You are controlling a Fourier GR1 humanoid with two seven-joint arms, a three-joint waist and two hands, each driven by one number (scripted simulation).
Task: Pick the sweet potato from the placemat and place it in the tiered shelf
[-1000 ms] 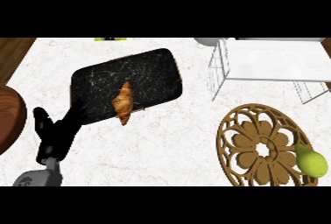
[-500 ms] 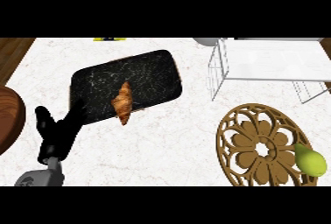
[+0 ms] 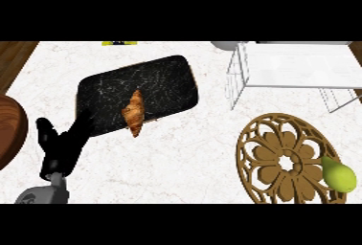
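White marbled counter [image 3: 184,158] fills the head view; a strip of brown wood shows beyond its far left corner and a rounded dark wooden object [image 3: 8,131] cuts in at the left edge.

I log a black placemat [image 3: 159,83] lying tilted on the left half of the counter, its long axis running from the near left up toward the far middle. The sweet potato [image 3: 133,113] lies on it, at the near long edge of the mat, pointed end toward me and slightly overhanging that edge onto the marble. It is orange-brown, elongated, and nothing is touching it.

Tiered shelf [image 3: 297,72]: white wire frame with a pale flat deck, at the far right corner of the counter. I can see no item on the visible deck. A pale rounded object [image 3: 225,45] sits just at its far left corner, cut by the frame, and I cannot identify it.

Near right of the counter: a round wooden trivet [image 3: 276,158] with a cut-out flower pattern. A green pear [image 3: 339,175] rests on its right rim.

A small yellow-green item [image 3: 120,43] shows at the far edge, mostly cut off.

Left hand [image 3: 60,146]: in from the lower left on its grey forearm, fingers straight and relaxed, pointing up toward the near left corner of the placemat and overlapping it there. Thumb stands apart to the left. It holds nothing and is clear of the sweet potato.

Right hand: does not show in this view.
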